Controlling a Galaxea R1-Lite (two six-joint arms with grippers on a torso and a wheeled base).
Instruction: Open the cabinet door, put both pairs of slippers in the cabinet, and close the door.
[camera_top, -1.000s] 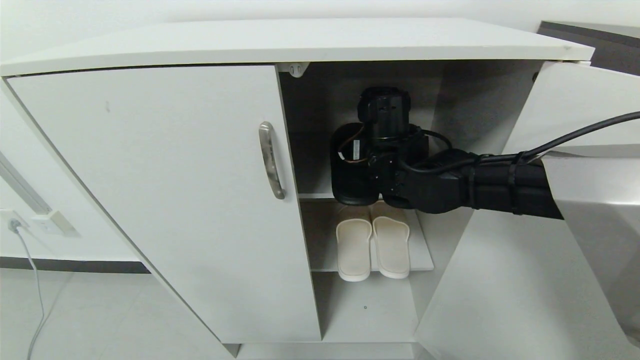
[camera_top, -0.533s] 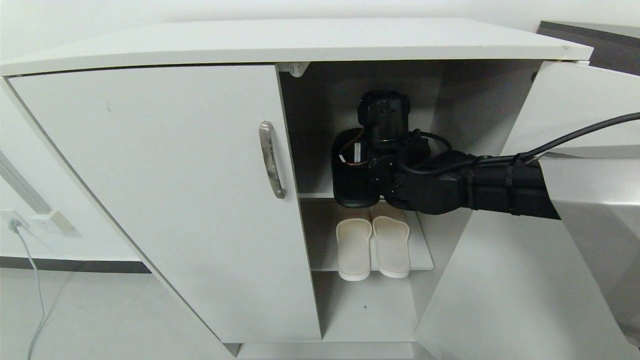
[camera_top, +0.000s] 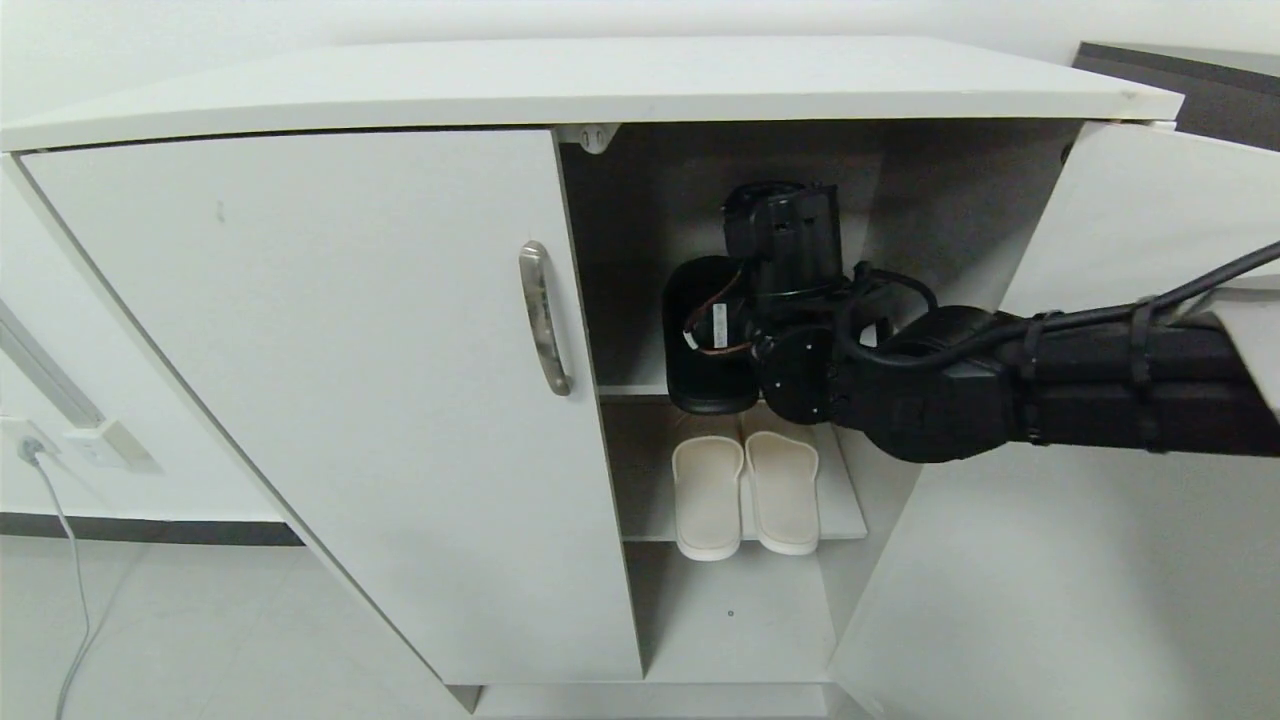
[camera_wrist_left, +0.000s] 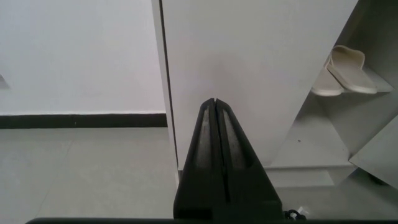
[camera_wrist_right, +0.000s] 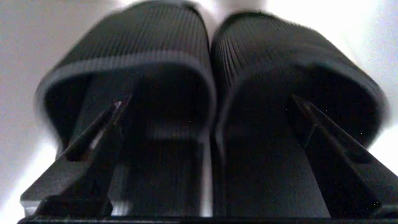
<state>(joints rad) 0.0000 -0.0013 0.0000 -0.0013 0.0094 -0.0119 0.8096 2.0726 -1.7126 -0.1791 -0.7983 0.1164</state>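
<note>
The black slippers (camera_top: 705, 340) (camera_wrist_right: 149, 62) lie side by side on the upper shelf (camera_top: 630, 392) of the white cabinet (camera_top: 600, 80), in its right-hand half, with their open ends turned toward the right wrist camera. One slipper's rounded end reaches just past the front edge of that shelf; the other is mostly hidden behind the right arm (camera_top: 1000, 400). The right pincer (camera_wrist_right: 205, 102) sits inside the same compartment, directly in front of the pair. Its fingers (camera_wrist_right: 93, 140) are spread wide, one to each outer side of the pair, and they grip nothing. On the middle shelf (camera_top: 840, 520) below, the cream slippers (camera_top: 745, 490) (camera_wrist_left: 345, 68) rest flat and touching each other, their ends hanging slightly over the shelf's front edge. The bottom compartment (camera_top: 740, 630) lies beneath them. The right door (camera_top: 1000, 600) stands swung open toward the robot, and the right arm crosses above it into the opening. The left door (camera_top: 330, 400) is closed, with its metal handle (camera_top: 543, 318) upright near the inner edge. The left pincer (camera_wrist_left: 214, 106) hangs low in front of the closed left door, above the floor (camera_top: 180, 630). Its two fingers are pressed together and hold nothing. To the cabinet's left, a wall socket (camera_top: 25, 447) feeds a cable (camera_top: 75, 600) that trails down onto the floor.
</note>
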